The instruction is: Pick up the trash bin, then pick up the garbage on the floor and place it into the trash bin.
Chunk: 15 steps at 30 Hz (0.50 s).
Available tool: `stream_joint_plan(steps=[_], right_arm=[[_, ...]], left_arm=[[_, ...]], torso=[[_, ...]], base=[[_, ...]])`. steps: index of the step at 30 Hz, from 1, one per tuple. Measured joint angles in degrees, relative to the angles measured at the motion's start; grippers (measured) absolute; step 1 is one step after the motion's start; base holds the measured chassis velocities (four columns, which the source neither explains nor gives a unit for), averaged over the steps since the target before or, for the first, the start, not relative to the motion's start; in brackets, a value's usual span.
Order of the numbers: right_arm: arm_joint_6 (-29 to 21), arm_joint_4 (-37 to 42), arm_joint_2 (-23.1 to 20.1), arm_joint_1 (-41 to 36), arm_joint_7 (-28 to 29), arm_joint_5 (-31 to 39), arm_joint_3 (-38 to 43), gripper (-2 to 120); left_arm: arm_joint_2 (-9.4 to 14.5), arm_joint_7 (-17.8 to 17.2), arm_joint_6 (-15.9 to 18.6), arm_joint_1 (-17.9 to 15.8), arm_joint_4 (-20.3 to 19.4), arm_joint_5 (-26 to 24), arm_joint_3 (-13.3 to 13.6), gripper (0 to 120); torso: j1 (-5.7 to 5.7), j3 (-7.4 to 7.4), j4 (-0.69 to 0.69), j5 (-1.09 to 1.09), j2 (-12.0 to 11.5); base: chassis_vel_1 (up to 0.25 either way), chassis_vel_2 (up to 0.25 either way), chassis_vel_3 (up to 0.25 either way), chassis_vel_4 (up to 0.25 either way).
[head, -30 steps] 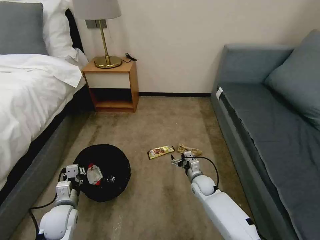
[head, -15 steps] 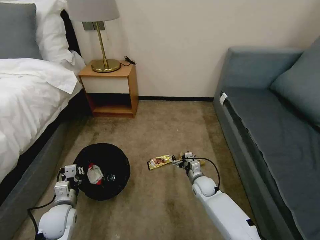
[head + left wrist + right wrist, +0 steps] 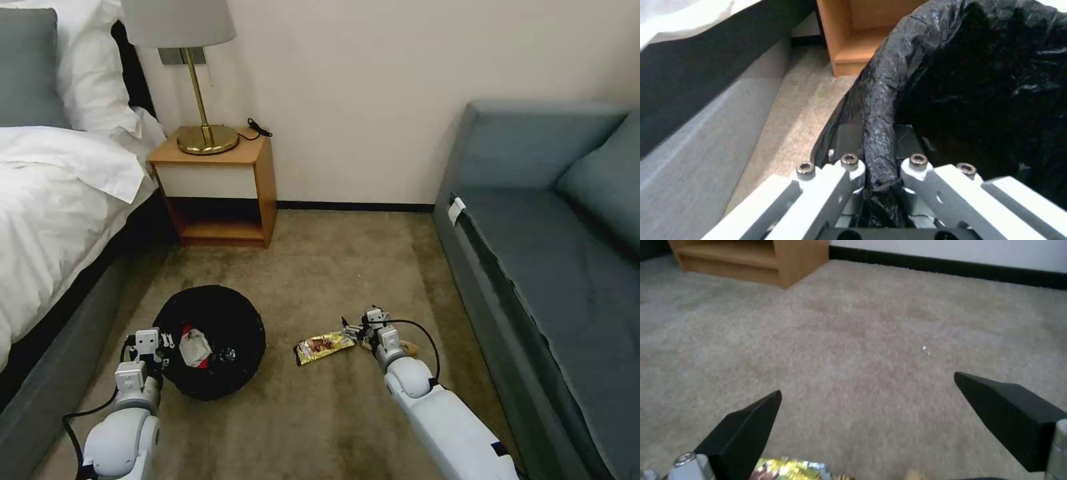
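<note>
The trash bin point(image 3: 220, 373), lined with a black bag, is held up at the left; a red-white wrapper point(image 3: 195, 347) lies inside it. My left gripper point(image 3: 150, 341) is shut on the bin's near-left rim point(image 3: 880, 100), one finger point(image 3: 849, 166) outside and one inside. A shiny gold wrapper point(image 3: 323, 347) lies on the floor to the bin's right. My right gripper point(image 3: 357, 327) hovers open just past the gold wrapper's far end, which shows by its fingers point(image 3: 791, 468). A tan wrapper point(image 3: 408, 347) peeks out beside the right wrist.
A bed point(image 3: 53, 200) runs along the left and a blue-grey sofa point(image 3: 553, 267) along the right. A wooden nightstand point(image 3: 220, 187) with a brass lamp point(image 3: 200, 137) stands at the back wall. Bare carpet point(image 3: 871, 323) stretches ahead of the right gripper.
The whole view has shifted as the robot moved forward. The right gripper, earlier short of the wrappers, now reaches over them. The left gripper still holds the bin's rim.
</note>
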Motion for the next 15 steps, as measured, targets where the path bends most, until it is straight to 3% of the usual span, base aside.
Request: stream_joint_plan(steps=[15], right_arm=[[2.3, -1.5, -0.8, 1.1, -2.0, -5.5, -3.3, 100]], left_arm=[[0.4, 0.6, -0.2, -0.2, 0.4, 0.1, -0.3, 3]], torso=[[0.01, 0.01, -0.01, -0.01, 0.0]], base=[[-0.118, 0.121, 0.114, -0.118]])
